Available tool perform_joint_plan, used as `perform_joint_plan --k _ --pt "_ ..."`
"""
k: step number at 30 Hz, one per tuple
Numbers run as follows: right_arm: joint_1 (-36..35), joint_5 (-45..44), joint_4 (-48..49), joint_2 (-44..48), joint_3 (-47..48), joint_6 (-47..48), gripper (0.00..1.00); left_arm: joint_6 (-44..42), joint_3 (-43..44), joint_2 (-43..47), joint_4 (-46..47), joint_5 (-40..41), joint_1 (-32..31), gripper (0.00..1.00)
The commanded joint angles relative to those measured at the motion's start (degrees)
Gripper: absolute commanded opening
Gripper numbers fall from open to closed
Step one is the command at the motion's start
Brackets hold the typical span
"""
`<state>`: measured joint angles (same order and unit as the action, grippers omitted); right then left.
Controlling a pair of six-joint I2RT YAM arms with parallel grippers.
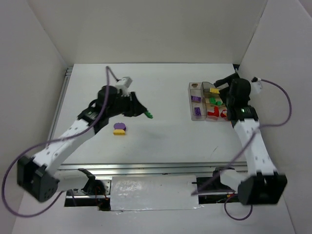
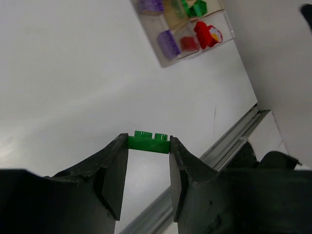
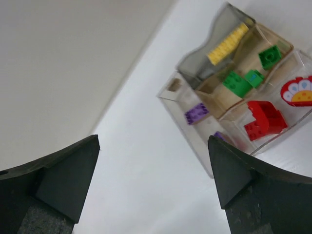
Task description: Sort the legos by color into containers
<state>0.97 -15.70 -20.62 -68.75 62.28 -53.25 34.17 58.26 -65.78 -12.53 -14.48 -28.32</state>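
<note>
Left gripper point(image 2: 148, 147) clenched on green lego brick point(image 2: 149, 141), off table. Right gripper point(image 3: 153, 158) spread wide beside compartment tray point(image 3: 171, 90).

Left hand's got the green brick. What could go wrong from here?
1. The green brick is pinched only at the left hand's very tips; it could slip out in transit.
2. The open right hand hangs at the tray; both arms meeting there could collide or nudge it.

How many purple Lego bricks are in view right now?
3. Two small purple plastic bricks sit in the same compartment of the clear divided tray, one behind the other. A third purple brick rests right behind a yellow brick on the table. Others may be hidden.
</note>
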Motion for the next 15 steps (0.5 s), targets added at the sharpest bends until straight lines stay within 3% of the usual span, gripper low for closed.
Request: perform_joint_plan --k 1,4,7,10,15 --pt "-0.1 1.6 -0.5 18.1 -8.2 5.2 1.0 2.0 10.6 -16.6 16.6 2.2 -7.8 0.0" --pt "0.2 1.7 -6.7 29.3 -10.9 6.1 1.0 -0.3 28.5 -32.6 19.8 2.8 -11.0 0.0" --pt "0.3 2.3 -11.5 35.9 -9.5 6.4 1.0 -1.3 40.6 -47.5 21.1 2.1 -12.4 0.0" --pt "0.5 5.2 -13.8 37.1 -6.9 7.5 1.0 -0.4 57.9 -60.5 22.2 0.4 -13.3 0.0" --pt "0.5 11.6 -17.6 37.9 -4.5 10.4 1.0 2.6 72.4 -76.1 29.2 0.9 -15.3 0.0"
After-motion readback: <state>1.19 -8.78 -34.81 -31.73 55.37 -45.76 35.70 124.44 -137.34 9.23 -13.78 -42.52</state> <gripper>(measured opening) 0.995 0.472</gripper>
